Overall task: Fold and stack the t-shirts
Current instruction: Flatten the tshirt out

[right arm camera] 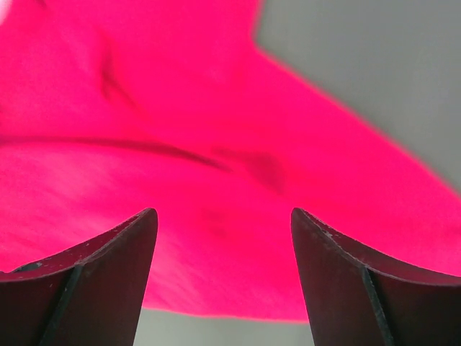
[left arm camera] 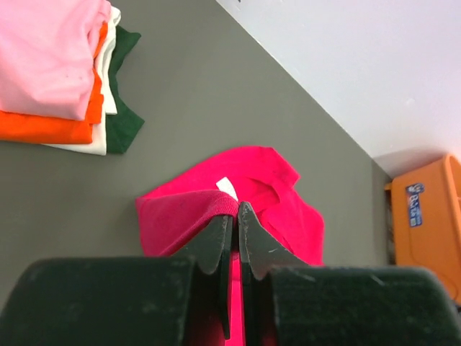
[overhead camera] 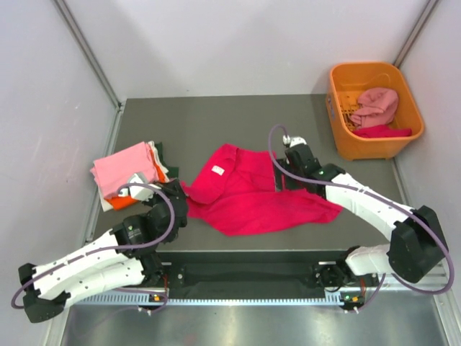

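crimson-pink t-shirt (overhead camera: 252, 198) lies spread but rumpled in the middle of the table (overhead camera: 202, 122); its white neck label (overhead camera: 217, 170) faces up on the far-left part of the cloth; one sleeve end trails toward the right.

left gripper (overhead camera: 183, 194) sits at the shirt's left edge; jaws pressed together on a rolled bit of crimson hem (wrist view shows the cloth pinched right at the fingertips (left arm camera: 212, 241), label just beyond).

right gripper (overhead camera: 284, 176) is over the shirt's right side; jaws stand wide apart; both fingers (right arm camera: 108, 274) frame crimson cloth below, with grey table at the upper right of that view; cannot tell whether the tips touch the fabric.

folded stack (overhead camera: 130, 176) sits at the table's left side, near the left gripper; bare table shows between it and the crimson shirt; light pink t-shirt (left arm camera: 43, 58) on top; orange t-shirt (left arm camera: 43, 126) under it; white t-shirt (left arm camera: 108, 72) next; dark green t-shirt (left arm camera: 124, 115) at the bottom, poking out past the others.

orange basket (overhead camera: 336, 108) is in the far right corner, well apart from the crimson shirt; dusty pink t-shirt (overhead camera: 376, 106) is bunched inside it.
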`<control>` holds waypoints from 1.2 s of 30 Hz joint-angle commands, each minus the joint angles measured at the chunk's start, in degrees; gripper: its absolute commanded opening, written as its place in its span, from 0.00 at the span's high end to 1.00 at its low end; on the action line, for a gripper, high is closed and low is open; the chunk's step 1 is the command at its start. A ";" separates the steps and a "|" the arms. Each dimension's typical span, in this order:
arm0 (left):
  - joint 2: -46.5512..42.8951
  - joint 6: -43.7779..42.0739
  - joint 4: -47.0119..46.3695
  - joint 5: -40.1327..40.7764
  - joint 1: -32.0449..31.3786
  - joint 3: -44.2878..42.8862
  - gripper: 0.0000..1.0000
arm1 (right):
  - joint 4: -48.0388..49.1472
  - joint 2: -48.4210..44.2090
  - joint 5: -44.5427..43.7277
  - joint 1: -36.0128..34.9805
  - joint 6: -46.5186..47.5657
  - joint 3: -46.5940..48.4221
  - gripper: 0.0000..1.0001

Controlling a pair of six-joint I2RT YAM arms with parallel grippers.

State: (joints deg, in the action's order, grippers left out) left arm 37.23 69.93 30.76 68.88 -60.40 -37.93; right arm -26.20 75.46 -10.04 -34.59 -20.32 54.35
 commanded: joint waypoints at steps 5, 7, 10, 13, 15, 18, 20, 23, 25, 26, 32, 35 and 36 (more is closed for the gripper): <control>4.68 -7.27 -6.15 -3.05 0.28 -1.26 1.00 | -4.74 -2.87 -8.75 0.92 -4.38 -7.24 0.25; 5.13 -7.18 -6.42 -2.96 0.28 -1.27 1.00 | -4.92 -1.99 -10.52 1.45 -4.38 -7.77 0.25; 4.96 -8.75 -7.73 -4.10 0.28 -1.35 1.00 | -5.01 1.35 -12.88 1.80 -4.21 -6.98 0.25; 4.52 -9.81 -8.18 -4.37 0.28 -1.70 1.00 | -6.06 4.95 -15.69 2.07 -4.12 -5.75 0.27; 4.34 -10.25 -8.00 -4.28 0.28 -1.71 1.00 | -6.32 6.97 -16.58 2.24 -3.94 -5.22 0.30; 3.81 -10.43 -7.48 -4.11 0.28 -1.71 1.00 | -6.24 9.00 -16.24 2.25 -3.76 -4.87 0.41; 3.64 -10.61 -7.30 -3.93 0.28 -1.79 1.00 | -5.36 9.53 -17.20 2.33 -4.29 -4.95 0.46; 3.72 -11.57 -7.56 -3.14 0.37 -2.06 1.00 | -5.01 10.84 -19.83 2.68 -4.56 -3.55 0.55; 3.99 -13.49 -8.52 -2.53 0.63 -2.41 1.00 | -4.57 11.72 -22.02 2.95 -4.29 -1.97 0.62; 4.77 -14.03 -8.53 -2.35 0.72 -3.02 1.00 | -4.13 12.86 -22.56 3.56 -4.12 -1.53 0.63; 9.25 -16.23 -9.58 -2.35 2.56 -6.01 1.00 | -1.58 18.93 -19.32 7.07 -1.05 3.39 1.00; 11.54 -19.12 -12.03 -6.81 7.12 -6.45 1.00 | -1.22 19.46 -18.26 7.87 0.01 7.51 1.00; 11.98 -19.74 -14.13 -9.70 9.23 -6.37 1.00 | -1.66 19.72 -18.00 8.13 0.36 11.18 1.00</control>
State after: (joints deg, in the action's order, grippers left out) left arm 47.99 54.06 22.37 63.55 -55.35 -42.22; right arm -29.85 95.39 -28.45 -27.20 -21.80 57.71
